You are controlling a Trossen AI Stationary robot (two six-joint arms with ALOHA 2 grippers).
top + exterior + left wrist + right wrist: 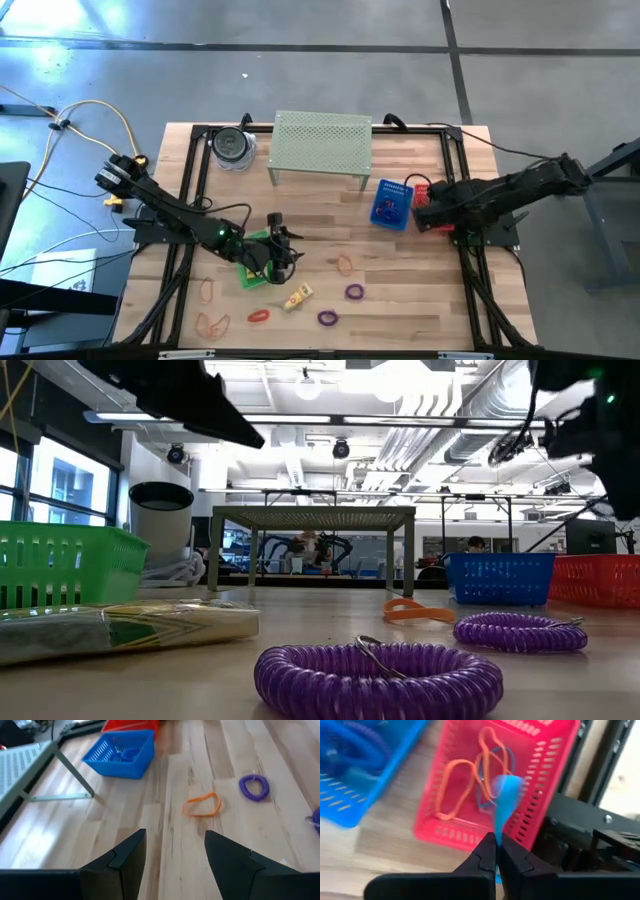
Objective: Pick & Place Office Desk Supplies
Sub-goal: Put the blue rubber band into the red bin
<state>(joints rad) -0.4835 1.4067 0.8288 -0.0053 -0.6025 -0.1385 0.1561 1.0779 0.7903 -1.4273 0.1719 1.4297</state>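
1. We are seeing open table (400, 300) between the two arms, with the loose supplies lying toward the near edge and the pale-green perforated shelf (322, 140) standing at the far edge.
2. We are counting two purple coiled loops (354, 292), three orange loops (345, 265), one red loop (259, 316) and one yellow packet (297, 297) loose on the wood.
3. We are finding a blue basket (392, 204) holding blue loops, a red basket (495, 785) beside it holding orange and blue loops, and a green basket (252, 262) under the left arm.
4. We are watching the left gripper (175, 852) hovering over bare table with its jaws parted and holding nothing.
5. We are watching the right gripper (496, 842) above the red basket, its jaws pinched together on a thin blue band (506, 800).
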